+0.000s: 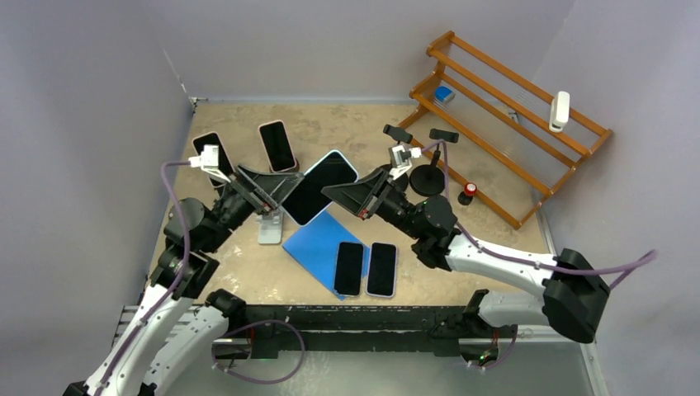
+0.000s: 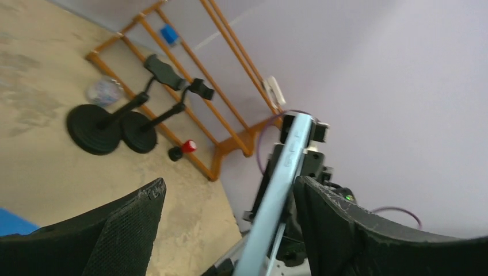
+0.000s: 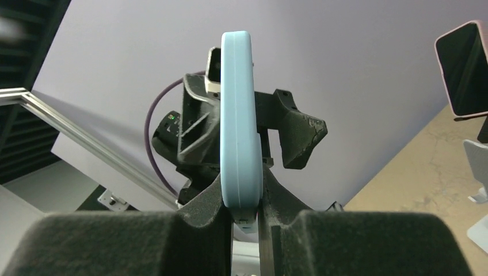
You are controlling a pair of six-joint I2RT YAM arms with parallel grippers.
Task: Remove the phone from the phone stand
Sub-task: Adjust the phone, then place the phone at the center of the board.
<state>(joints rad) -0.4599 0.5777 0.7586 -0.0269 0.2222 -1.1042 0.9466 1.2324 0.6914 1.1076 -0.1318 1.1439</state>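
Over tan table, pinching light-blue phone edge-on between pressed-in fingers of right gripper, holding it tilted off the surface, just beside white phone stand. Bracketing the same phone with left gripper, fingers spread wide around it.

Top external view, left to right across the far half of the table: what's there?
Black phone → pink-cased phone → light-blue-cased phone → black round-base stands → red-capped item → white upright item.
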